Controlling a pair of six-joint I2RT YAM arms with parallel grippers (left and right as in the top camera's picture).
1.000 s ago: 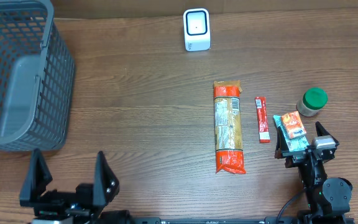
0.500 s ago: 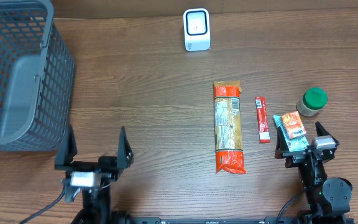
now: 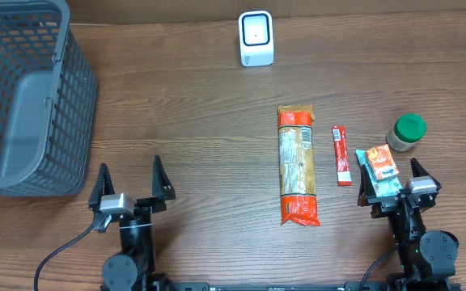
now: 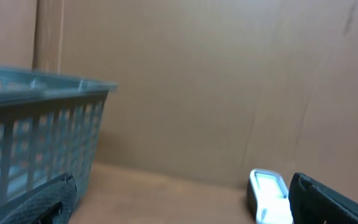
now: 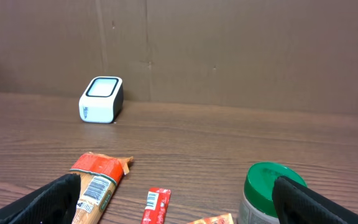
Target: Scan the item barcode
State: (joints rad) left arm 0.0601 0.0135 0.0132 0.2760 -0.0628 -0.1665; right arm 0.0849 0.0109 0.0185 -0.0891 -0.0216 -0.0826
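print on the pasta pack is too small to read; its barcode shows near the far end. bare tabletop lies between basket and pack. the scanner sits at the far edge. left jaws stand apart, well left of the pack; right jaws stand apart just right of it, above an orange packet.

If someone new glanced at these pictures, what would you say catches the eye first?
The big grey basket fills the far-left corner of the table, and the small white scanner stands alone at the far edge. To the right lies a row of groceries: a long orange packet, a thin red stick, a small orange snack pack and a green-lidded jar.
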